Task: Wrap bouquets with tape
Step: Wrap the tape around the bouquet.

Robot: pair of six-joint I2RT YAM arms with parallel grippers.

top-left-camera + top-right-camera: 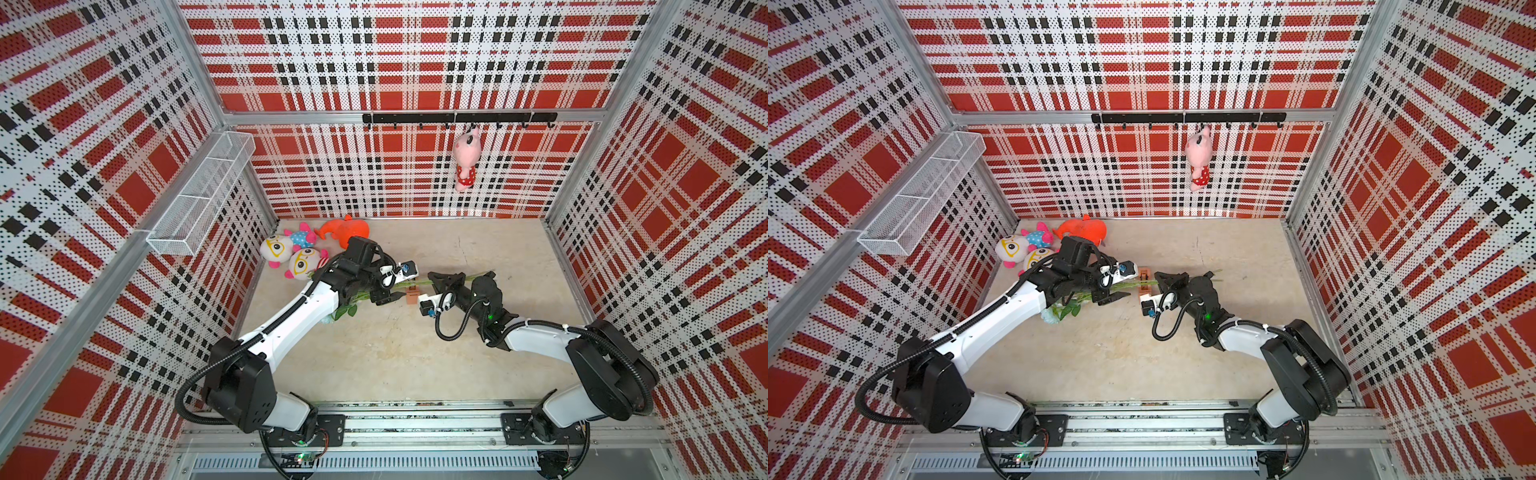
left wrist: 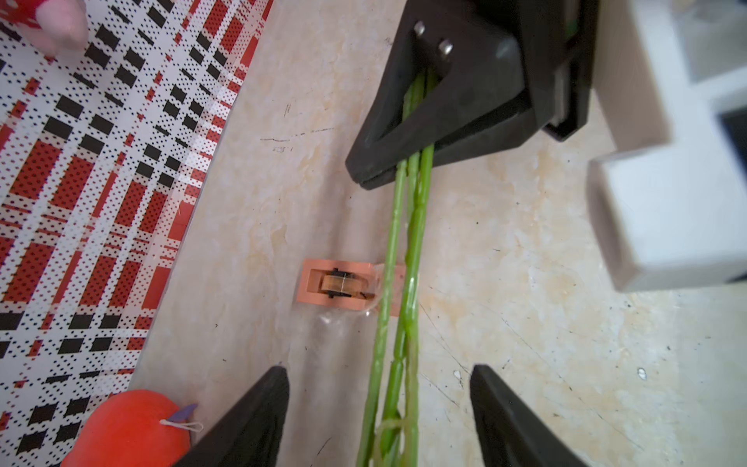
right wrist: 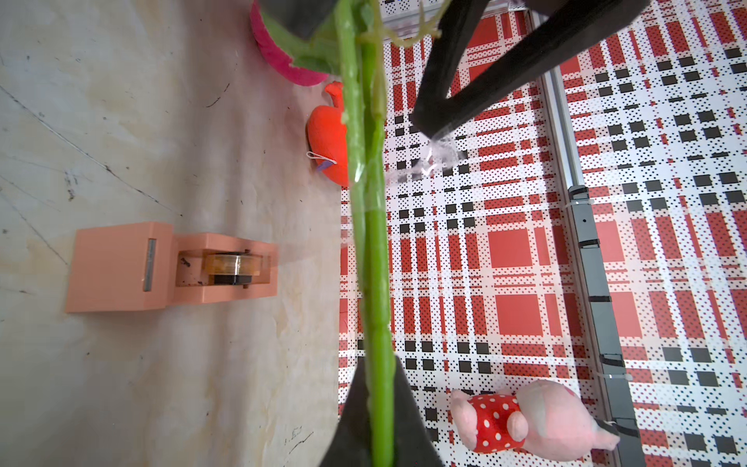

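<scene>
Counter (image 1: 395,353) bare up front. Bouquet (image 1: 1069,309): pale heads and leaves low on the left side, partly under the left arm. The stems (image 2: 410,242) run from there across toward the right arm.

Left hand (image 2: 378,370): released, fingers spread wide either side of the stems, not touching them.

Right hand (image 2: 388,174): clenched on the stems further along.

Tape dispenser (image 3: 117,267) stands on the counter between the two hands. In the left wrist view the stems cross above one end of it.

Clear tape strip (image 3: 438,151), crinkled, stuck on the stems and reaching a left fingertip.

Further back, in the left corner: orange plush (image 1: 343,230) and two white plush with yellow glasses (image 1: 276,247).

Back wall: pink plush (image 1: 466,158) hanging from the hook rail (image 1: 415,117). Wire basket (image 1: 199,195) on the left wall.
</scene>
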